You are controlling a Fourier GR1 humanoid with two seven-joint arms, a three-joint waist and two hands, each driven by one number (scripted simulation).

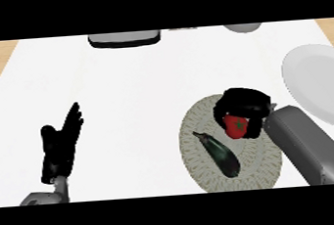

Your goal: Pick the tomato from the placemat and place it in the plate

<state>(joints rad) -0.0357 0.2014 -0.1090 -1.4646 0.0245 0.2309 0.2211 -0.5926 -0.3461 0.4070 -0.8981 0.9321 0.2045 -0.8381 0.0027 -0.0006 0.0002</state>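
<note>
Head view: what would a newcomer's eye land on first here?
First the red tomato, right of centre over the round placemat, with the black fingers of the right robot hand curled round it. Next the dark eggplant lying on the same placemat beside it, and the white plate at the right edge, with nothing on the part in view. The left robot hand rests open at lower left, fingers up.

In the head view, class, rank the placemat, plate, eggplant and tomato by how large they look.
1. Placemat
2. Plate, though the frame edge cuts it off, so this is unsure
3. Eggplant
4. Tomato, partly hidden by the right hand
</note>
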